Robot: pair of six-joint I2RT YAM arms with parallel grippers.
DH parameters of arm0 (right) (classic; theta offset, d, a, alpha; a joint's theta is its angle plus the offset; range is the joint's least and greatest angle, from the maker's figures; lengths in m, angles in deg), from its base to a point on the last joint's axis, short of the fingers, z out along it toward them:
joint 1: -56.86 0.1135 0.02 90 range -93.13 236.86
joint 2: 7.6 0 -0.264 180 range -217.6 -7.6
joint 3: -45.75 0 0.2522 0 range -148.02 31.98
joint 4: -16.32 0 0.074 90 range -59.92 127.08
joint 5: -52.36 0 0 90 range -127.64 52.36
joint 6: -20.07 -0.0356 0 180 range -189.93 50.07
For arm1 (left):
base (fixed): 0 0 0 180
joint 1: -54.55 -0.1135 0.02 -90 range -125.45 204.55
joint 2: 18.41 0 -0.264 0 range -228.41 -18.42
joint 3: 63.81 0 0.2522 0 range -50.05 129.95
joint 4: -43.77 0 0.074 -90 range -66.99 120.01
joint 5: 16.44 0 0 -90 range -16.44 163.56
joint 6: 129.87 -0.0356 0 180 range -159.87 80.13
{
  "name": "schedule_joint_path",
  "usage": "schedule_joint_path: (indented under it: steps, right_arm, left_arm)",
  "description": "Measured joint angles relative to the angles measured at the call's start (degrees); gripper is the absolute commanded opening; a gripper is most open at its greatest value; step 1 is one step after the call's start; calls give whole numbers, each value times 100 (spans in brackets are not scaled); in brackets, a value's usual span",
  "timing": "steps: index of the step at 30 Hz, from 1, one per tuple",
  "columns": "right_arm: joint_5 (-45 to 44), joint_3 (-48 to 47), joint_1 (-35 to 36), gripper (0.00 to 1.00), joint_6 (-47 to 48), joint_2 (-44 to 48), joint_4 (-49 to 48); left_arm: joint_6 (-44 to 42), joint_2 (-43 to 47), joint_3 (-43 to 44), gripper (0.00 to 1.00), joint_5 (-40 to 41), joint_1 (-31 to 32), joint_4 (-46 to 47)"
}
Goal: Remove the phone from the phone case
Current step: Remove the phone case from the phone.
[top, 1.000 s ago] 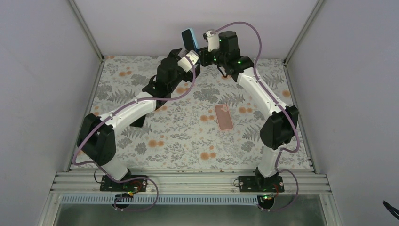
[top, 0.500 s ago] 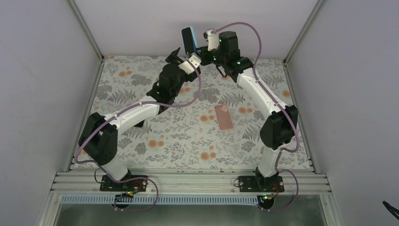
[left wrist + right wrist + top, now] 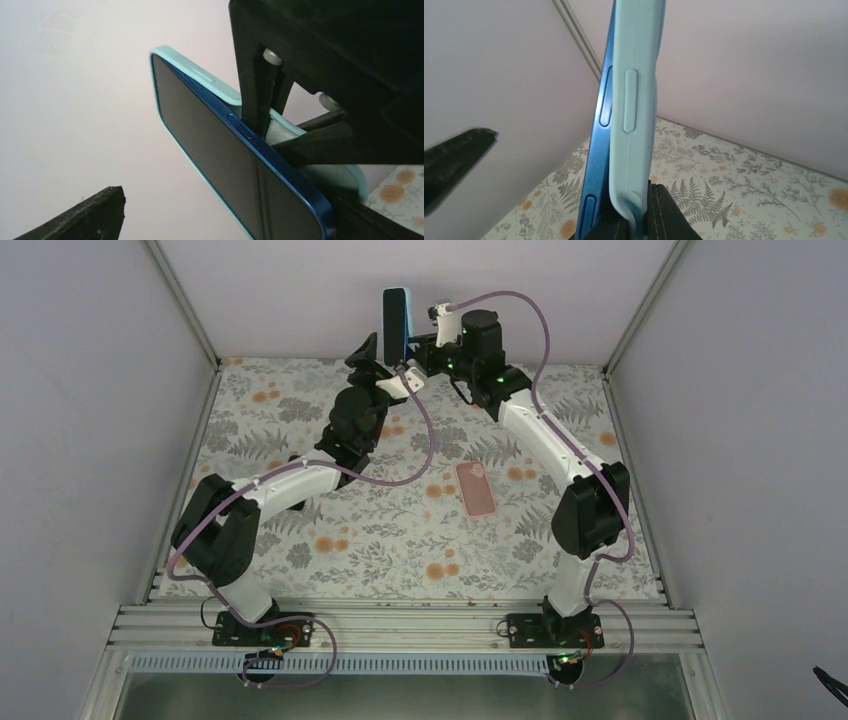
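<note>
Up goes the left end effector (image 3: 385,365) toward the far edge, fingers spread wide just beside the dark-blue phone (image 3: 215,150). Right end effector (image 3: 412,345) clamps the light-blue phone case (image 3: 639,100) upright above that edge, with the phone's long side lifted out of it.

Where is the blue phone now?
In the top view the blue phone stands upright before the back wall; the right gripper clamps its light blue case, the left gripper open beside.
</note>
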Motion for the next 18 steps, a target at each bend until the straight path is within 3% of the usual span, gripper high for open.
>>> schedule_joint_path:
  steps: [10, 18]
  right_arm:
    - [57, 365, 22, 2, -284, 0, -496]
    - [236, 365, 96, 2, -361, 0, -704]
  left_arm:
    - [-704, -671, -136, 66, 85, -33, 1648]
    - [-708, -713, -267, 56, -15, -57, 2181]
